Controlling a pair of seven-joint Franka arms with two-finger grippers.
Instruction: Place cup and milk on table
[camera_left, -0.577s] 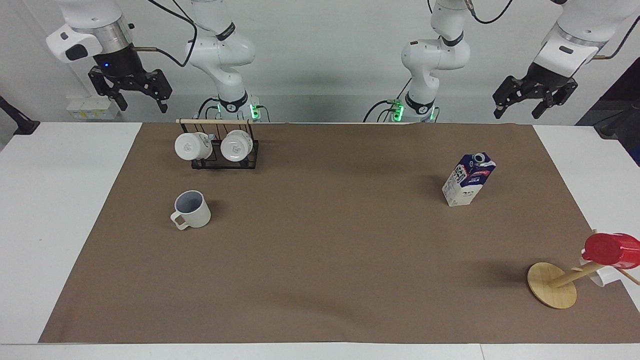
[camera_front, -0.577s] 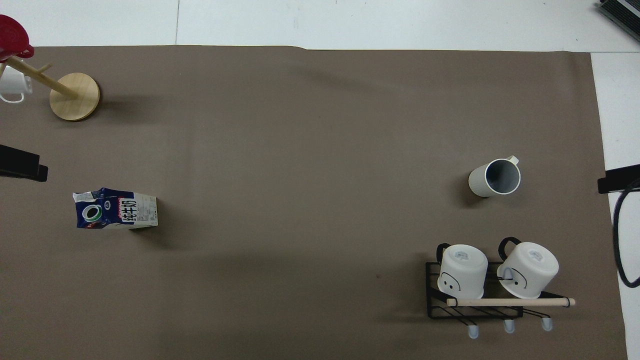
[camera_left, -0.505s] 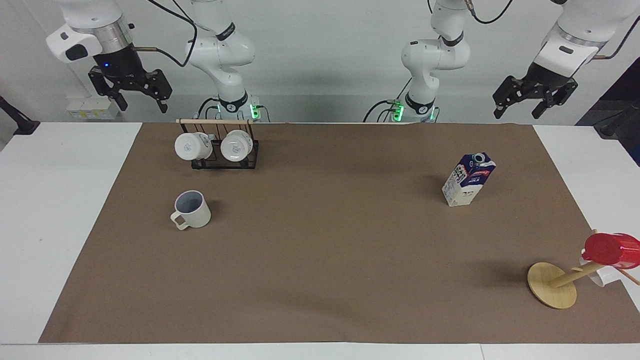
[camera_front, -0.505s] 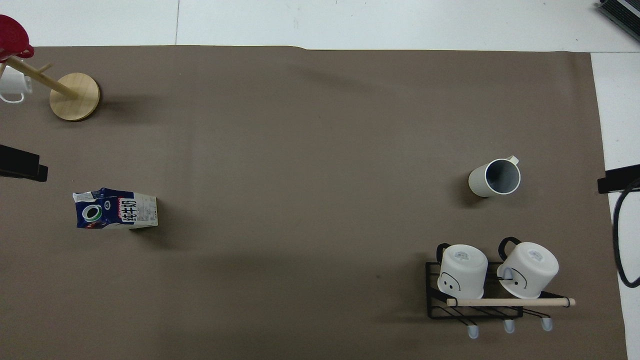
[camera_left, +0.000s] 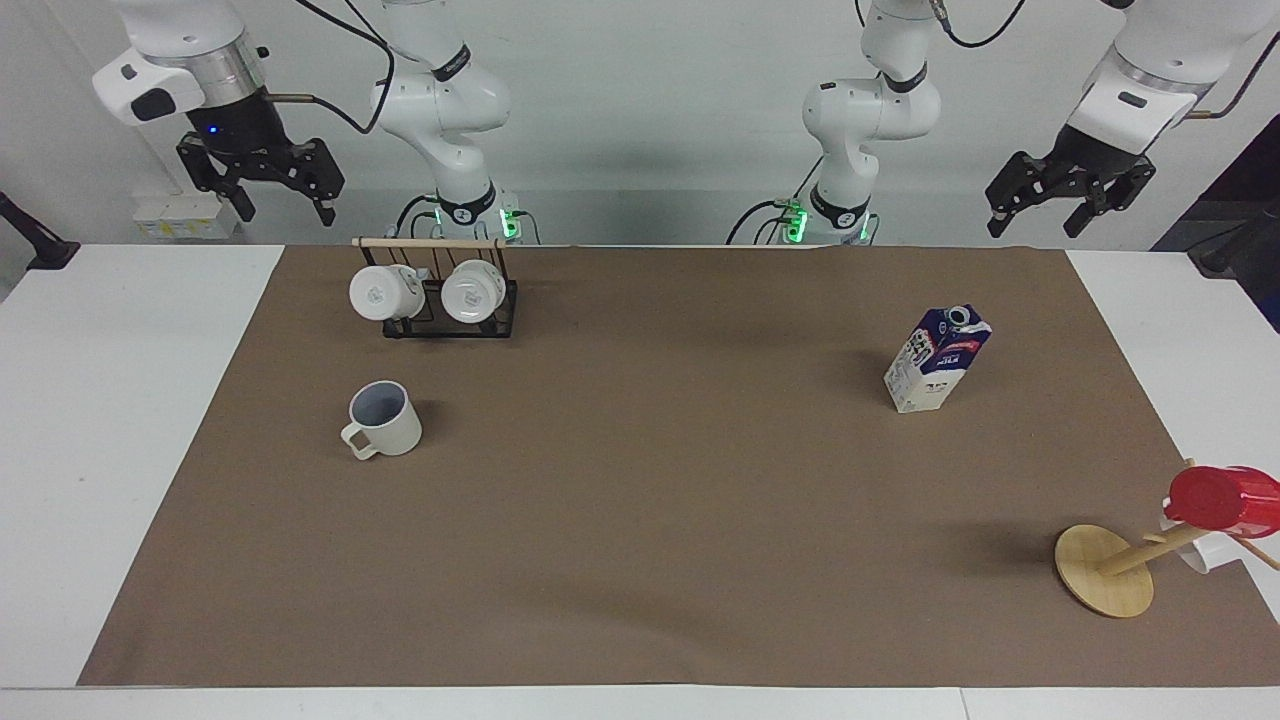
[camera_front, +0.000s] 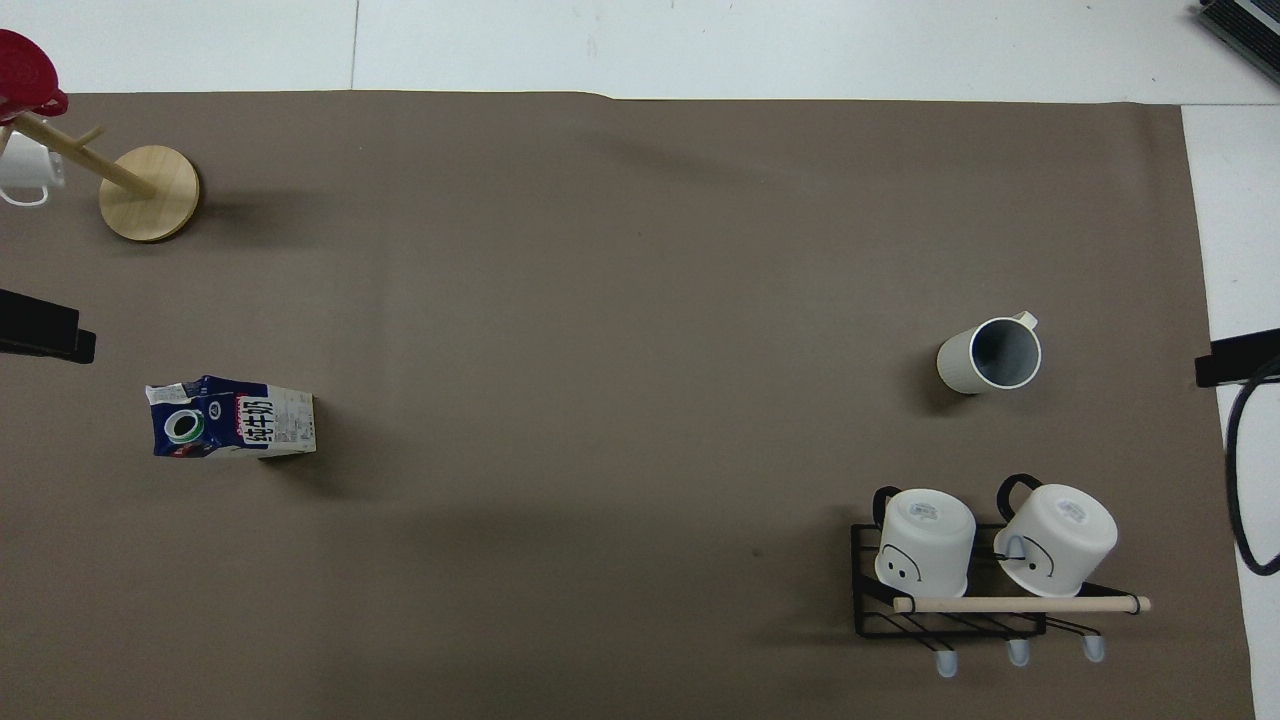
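Left gripper (camera_left: 1068, 205): black two-finger tool on a white arm, raised above the table's edge at the left arm's end, fingers spread apart, holding nothing; right gripper (camera_left: 262, 185): same make, raised off the table at the right arm's end, fingers likewise apart and empty; both arms wait. Cup (camera_left: 385, 419): cream-white glazed ceramic mug, cylindrical, loop handle, pale lavender-blue inside, standing upright on the paper toward the right arm's end, farther from the robots than the rack and well apart from it. Milk (camera_left: 936, 359): small gable-top carton, navy upper part, white lower part, red label band, round cap, upright on the paper toward the left arm's end, well apart from the cup. Table (camera_left: 120, 420): smooth white top overlaid with a matte brown paper sheet (camera_left: 640, 520), white margins bare at both ends; broad open paper between cup and milk. Rack (camera_left: 450, 300): black wire frame with a pale wooden rod, near the robots' edge, carrying two white mugs (camera_left: 383, 292) side by side, bases showing. Mug tree (camera_left: 1105, 570): round light-wood base with slanted wooden pegs, at the paper's corner at the left arm's end, bearing a glossy red cup (camera_left: 1225, 500).
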